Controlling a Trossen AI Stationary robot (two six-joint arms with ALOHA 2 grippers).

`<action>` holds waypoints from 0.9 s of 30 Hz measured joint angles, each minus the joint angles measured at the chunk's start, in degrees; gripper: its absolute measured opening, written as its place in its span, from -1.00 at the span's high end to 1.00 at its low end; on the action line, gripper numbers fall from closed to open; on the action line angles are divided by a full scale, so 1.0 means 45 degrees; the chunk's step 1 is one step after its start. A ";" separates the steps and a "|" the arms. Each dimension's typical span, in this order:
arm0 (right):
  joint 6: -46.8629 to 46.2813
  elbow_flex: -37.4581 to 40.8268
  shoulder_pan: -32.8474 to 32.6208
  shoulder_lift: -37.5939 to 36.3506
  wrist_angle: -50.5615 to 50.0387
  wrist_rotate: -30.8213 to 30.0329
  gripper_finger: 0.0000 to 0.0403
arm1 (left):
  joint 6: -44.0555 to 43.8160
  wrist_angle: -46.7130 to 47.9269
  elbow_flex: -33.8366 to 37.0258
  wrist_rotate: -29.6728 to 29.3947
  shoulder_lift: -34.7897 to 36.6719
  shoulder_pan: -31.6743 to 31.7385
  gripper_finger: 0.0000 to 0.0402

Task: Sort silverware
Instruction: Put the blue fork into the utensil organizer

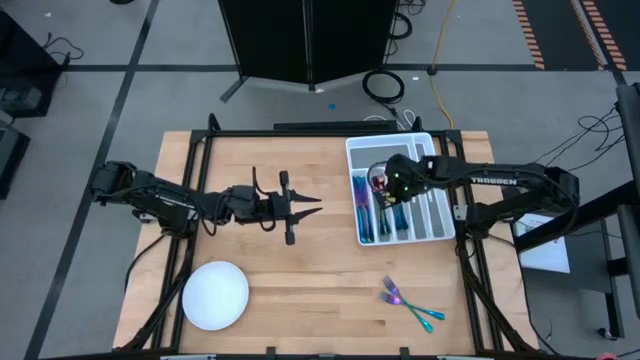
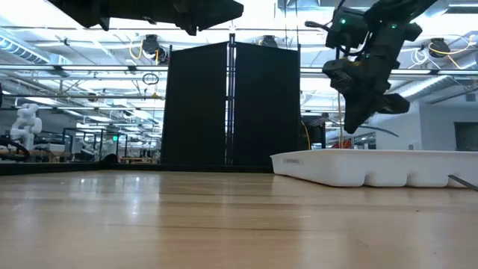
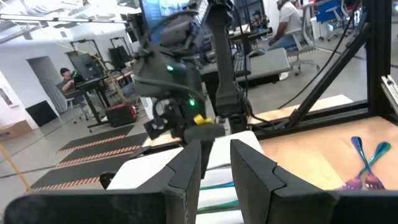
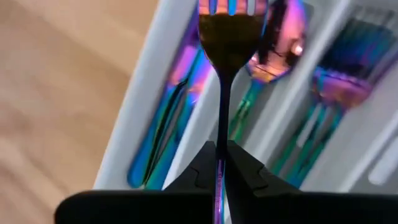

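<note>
Your right gripper (image 4: 219, 163) is clamped on a fork (image 4: 227, 37), held above the tray (image 1: 440, 232); under its tines lie the knives (image 4: 163, 134), spoons (image 4: 273, 46) and forks (image 4: 348, 81) in their slots. Your left gripper (image 1: 308, 206) waits over bare table (image 1: 300, 290), fingers (image 3: 252, 165) parted, empty. Two loose forks (image 1: 408, 302) lie well in front of your right gripper, near the table's front edge

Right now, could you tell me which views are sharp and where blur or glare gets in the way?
High view: evenly lit and sharp. Low view: bright ceiling lights leave the arms in silhouette. Right wrist view: the fork in the right gripper is dark and backlit, the white tray behind it soft. Left wrist view: its own fingers look fairly sharp.
</note>
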State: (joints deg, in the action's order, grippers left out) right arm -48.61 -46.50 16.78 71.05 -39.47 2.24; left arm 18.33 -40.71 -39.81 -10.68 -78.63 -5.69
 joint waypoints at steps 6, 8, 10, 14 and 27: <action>0.2823 0.0005 0.0502 -0.0154 0.1954 0.2944 1.00 | -0.0841 0.0139 0.0000 0.1022 0.0000 0.0296 0.56; 0.3484 0.0005 0.0348 -0.0329 0.3311 0.3944 1.00 | -0.1477 -0.0515 0.0064 0.3009 -0.0023 0.0745 0.56; 0.4047 0.0005 0.0138 -0.0525 0.4774 0.4987 1.00 | -0.2064 -0.2177 0.0493 0.5302 -0.0248 0.1261 0.56; 0.4292 0.0000 -0.0528 -0.0815 0.7726 0.6637 1.00 | -0.3106 -0.5873 0.1604 0.7006 -0.1142 0.2067 0.56; 0.2670 -0.0005 -0.2429 0.0559 1.3575 0.8169 1.00 | -0.5059 -1.0808 0.1044 0.7326 -0.3592 0.1987 0.56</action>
State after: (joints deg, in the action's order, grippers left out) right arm -36.59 -46.52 5.85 73.56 21.62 39.00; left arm -4.44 -89.35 -35.11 22.29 -94.79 3.25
